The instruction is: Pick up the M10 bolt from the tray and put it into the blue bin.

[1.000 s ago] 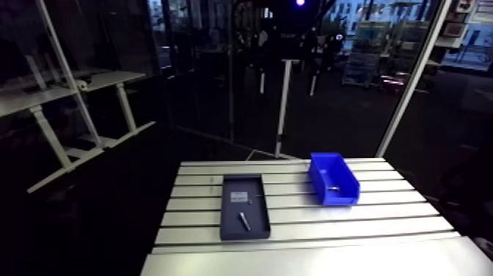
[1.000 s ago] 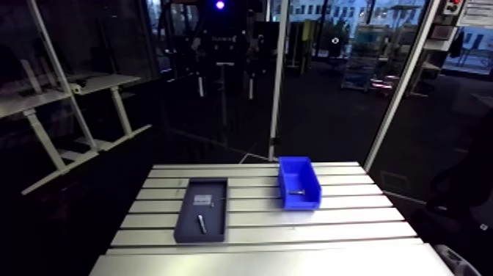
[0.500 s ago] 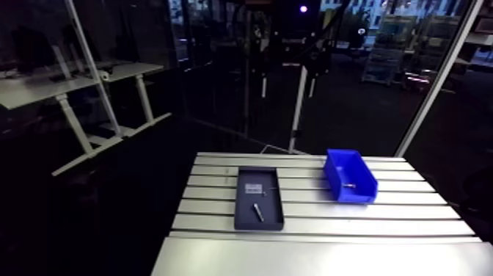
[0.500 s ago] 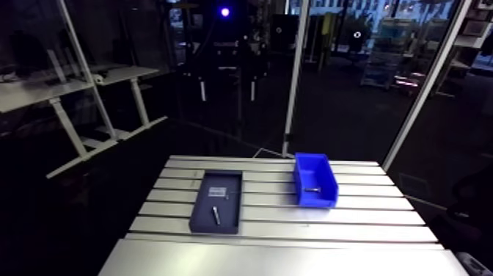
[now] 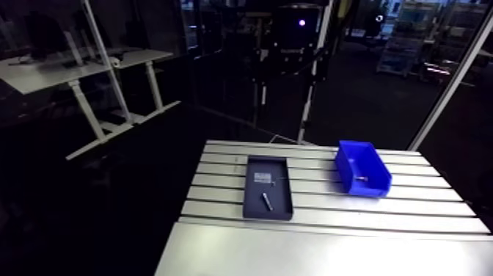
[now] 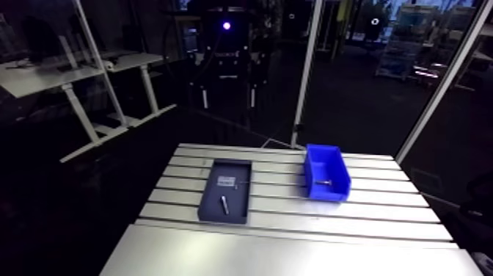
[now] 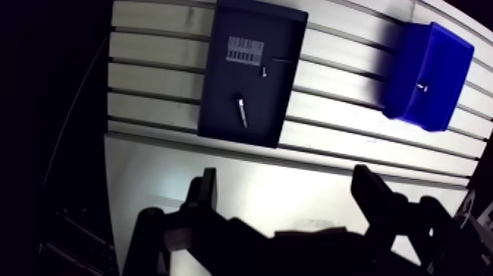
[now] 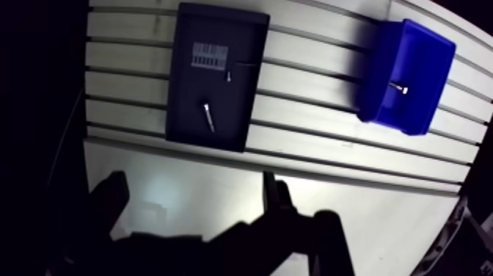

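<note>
A dark tray [image 7: 220, 95] lies on the slotted table [image 7: 147, 81], well ahead of my gripper. Inside it rest a grey bolt [image 7: 242, 110], a much smaller screw [image 7: 264, 71] and a white label [image 7: 246, 50]. The same bolt [image 5: 265, 201] shows in the arm view, near the tray's front. The blue bin [image 7: 411, 103] stands to the tray's right with one small bolt [image 7: 422, 86] in it. My gripper [image 7: 286, 180] is high above the table's smooth front plate, open, with nothing between its fingers. It shows at the top of the arm view.
The smooth front plate [image 5: 308, 253] runs along the table's near edge. The table's left edge [image 5: 192, 192] drops into a dark gap.
The arm view has shifted and risen between frames, so the camera moved. Tray, bolt and blue bin keep their places on the table.
</note>
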### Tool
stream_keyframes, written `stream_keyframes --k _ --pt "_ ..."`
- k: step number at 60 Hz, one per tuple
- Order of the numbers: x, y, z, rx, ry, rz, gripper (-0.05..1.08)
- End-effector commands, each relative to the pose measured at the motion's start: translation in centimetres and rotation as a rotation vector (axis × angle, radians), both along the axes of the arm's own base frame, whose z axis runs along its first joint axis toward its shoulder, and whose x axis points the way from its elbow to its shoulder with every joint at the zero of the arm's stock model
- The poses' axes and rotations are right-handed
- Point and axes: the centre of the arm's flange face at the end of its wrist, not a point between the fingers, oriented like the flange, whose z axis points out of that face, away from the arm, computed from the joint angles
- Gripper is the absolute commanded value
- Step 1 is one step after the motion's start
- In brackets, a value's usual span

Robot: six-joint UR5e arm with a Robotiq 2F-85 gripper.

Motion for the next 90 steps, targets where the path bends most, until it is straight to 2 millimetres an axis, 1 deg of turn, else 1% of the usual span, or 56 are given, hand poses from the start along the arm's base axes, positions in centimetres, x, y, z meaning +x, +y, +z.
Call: stream_keyframes --k 1,8,18,27,29,30,31,34,35,44,46,48,57,60,61,62,71,73,75,76,78,90 --pt "-0.4 -0.6 -2.5 0.002 -0.019 0.011 0.01" --pt "-0.5 -0.8 -3.2 0.002 -0.031 0.014 0.01" --pt "-0.4 -0.7 -5.4 0.005 -0.050 0.011 0.01" --pt "-0.6 -0.7 -6.7 0.008 -0.028 0.013 0.01" --pt "-0.6 -0.7 -7.5 0.011 -0.029 0.013 0.01" --pt "-0.6 -0.7 -7.5 0.011 -0.029 0.013 0.01" --pt "-0.6 -0.7 -8.0 0.010 -0.033 0.013 0.01" --pt "-0.7 -0.5 -8.4 0.010 -0.036 0.010 0.01" --pt "-0.7 -0.5 -8.8 0.011 -0.041 0.010 0.01" --pt "-0.7 -0.5 -10.1 0.011 -0.050 0.008 0.01" --pt "-0.6 -0.7 -10.4 0.011 -0.051 0.011 0.01" --pt "-0.5 -0.5 -11.2 0.012 -0.052 0.009 0.01" --pt "-0.1 -0.6 -12.5 0.011 -0.045 0.011 0.01" --pt "0.2 -0.6 -13.8 0.012 -0.044 0.013 0.01" --pt "0.2 -0.6 -13.8 0.012 -0.044 0.013 0.01" --pt "0.3 -0.6 -14.2 0.013 -0.047 0.013 0.01" --pt "0.7 -0.6 -15.2 0.012 -0.056 0.013 0.01" --pt "1.0 -0.6 -15.8 0.012 -0.064 0.015 0.01" --pt "1.0 -0.6 -15.8 0.012 -0.064 0.015 0.01" --pt "1.2 -0.6 -16.2 0.012 -0.068 0.016 0.01" --pt "1.2 -0.5 -16.4 0.013 -0.065 0.016 0.01" --pt "1.5 -0.5 -17.3 0.025 -0.042 0.039 0.01"
